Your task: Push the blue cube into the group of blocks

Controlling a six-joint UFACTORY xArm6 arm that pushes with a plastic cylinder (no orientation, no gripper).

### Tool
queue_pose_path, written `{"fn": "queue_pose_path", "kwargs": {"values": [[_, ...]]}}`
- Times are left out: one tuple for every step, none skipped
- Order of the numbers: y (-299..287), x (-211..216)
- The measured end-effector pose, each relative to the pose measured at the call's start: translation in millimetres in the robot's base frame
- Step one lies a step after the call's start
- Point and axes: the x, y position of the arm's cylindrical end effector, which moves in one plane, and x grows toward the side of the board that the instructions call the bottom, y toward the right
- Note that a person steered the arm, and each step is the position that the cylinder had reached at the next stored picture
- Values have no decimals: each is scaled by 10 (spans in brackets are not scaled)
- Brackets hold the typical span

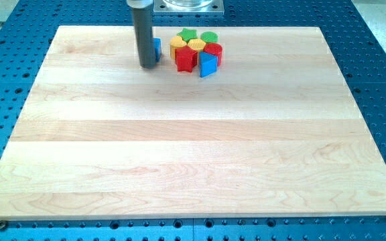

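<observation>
You had one blue cube [157, 47] near the view's top of the wooden table [193, 154], left of centre, and mostly hidden: only a thin blue sliver showed at the right edge of the dark rod. Your tip [147, 65] sat just to the view's left of that cube, apparently touching it, though the contact itself could not be made out. There was no pincer on this arm, so you had no open or closed state to read.

To the view's right of the cube, across a small gap of bare wood, stood the group of seven blocks packed together: a green star [188, 34] and a green round block [208, 37] at the back, a yellow block [177, 44] and a yellow hexagon [196, 45] in the middle, a red round block [214, 51] at the right, and a red block [185, 59] and a blue triangular block [208, 64] in front.
</observation>
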Motion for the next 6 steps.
{"fn": "queue_pose_path", "kwargs": {"values": [[-606,-96],[-386,-426],[-10,-361],[284,-203],[460,-164],[466,-163]]}}
